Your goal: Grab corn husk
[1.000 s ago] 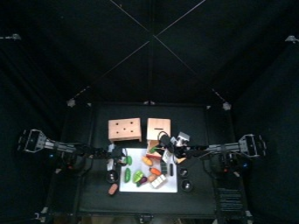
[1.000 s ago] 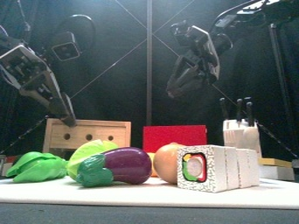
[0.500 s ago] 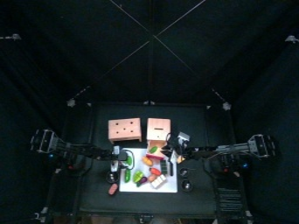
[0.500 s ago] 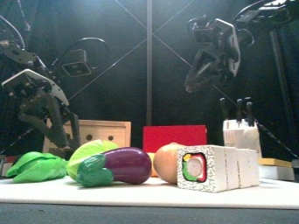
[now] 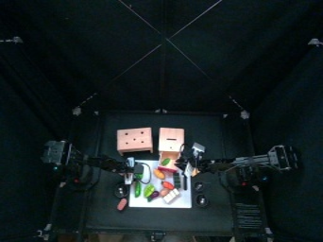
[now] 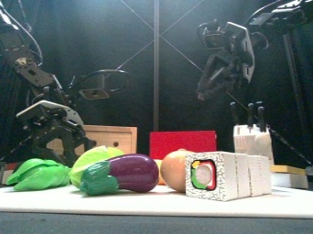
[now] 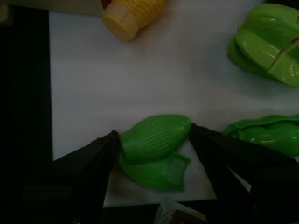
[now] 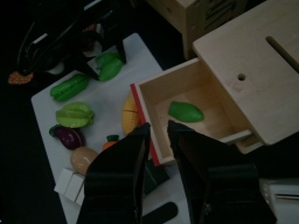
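The corn husk [image 7: 158,150] is a green, leaf-shaped piece lying on the white mat near its dark edge. In the front view a green pea pod is the leftmost thing on the mat. My left gripper [image 7: 160,164] is open, one jaw on each side of the husk and close to it, with nothing gripped. Seen from the front, the left gripper [image 6: 51,135] hangs low just behind the pea pod. My right gripper [image 6: 215,84] is held high at the right, open and empty.
On the white mat [image 5: 180,202] stand a lettuce [image 6: 93,162], an eggplant [image 6: 130,172], a round fruit [image 6: 177,168] and a sushi roll [image 6: 222,175]. Behind are a wooden box [image 6: 113,138], a red box [image 6: 184,143] and a knife block [image 6: 252,139]. A yellow corn cob [image 7: 132,12] lies nearby.
The left arm has come down from high on the left to just above the husk, and its jaws have spread a little wider. The right arm has shifted slightly.
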`<action>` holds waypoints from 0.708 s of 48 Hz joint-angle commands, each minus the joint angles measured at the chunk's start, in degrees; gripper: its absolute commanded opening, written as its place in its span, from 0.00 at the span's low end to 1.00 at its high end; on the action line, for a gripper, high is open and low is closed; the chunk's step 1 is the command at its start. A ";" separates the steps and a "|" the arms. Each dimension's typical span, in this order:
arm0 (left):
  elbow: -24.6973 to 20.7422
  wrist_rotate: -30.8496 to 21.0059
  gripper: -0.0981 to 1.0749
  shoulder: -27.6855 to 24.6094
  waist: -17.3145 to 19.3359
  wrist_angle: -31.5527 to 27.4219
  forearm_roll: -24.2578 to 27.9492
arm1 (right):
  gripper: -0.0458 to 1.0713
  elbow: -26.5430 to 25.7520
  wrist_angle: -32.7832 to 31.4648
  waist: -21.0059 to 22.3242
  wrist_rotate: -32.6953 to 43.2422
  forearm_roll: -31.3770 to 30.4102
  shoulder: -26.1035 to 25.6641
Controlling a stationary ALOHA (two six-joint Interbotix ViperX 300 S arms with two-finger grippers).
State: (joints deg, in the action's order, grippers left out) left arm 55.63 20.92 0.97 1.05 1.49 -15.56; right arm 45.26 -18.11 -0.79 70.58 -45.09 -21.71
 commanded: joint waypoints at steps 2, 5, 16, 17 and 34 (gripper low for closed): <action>-1.05 0.18 0.92 -0.09 0.44 -0.88 1.14 | 0.63 -0.62 0.26 0.00 0.09 0.09 -0.35; -1.23 0.18 0.92 -0.18 0.44 -1.23 1.49 | 0.63 -0.62 0.26 0.09 0.09 0.18 -0.18; -1.76 0.18 0.90 -0.70 0.44 -2.11 1.76 | 0.63 -0.62 0.26 0.26 0.09 0.62 0.35; -1.85 0.18 0.90 -0.79 0.44 -2.11 1.76 | 0.63 -0.53 0.26 0.26 0.09 0.62 0.44; -1.93 0.18 0.78 -0.79 0.53 -2.55 1.93 | 0.63 -0.53 0.26 0.26 0.09 1.14 0.53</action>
State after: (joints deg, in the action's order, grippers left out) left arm 54.23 20.92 0.09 1.14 -0.70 -13.89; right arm 45.26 -18.11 -0.70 70.58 -43.95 -20.57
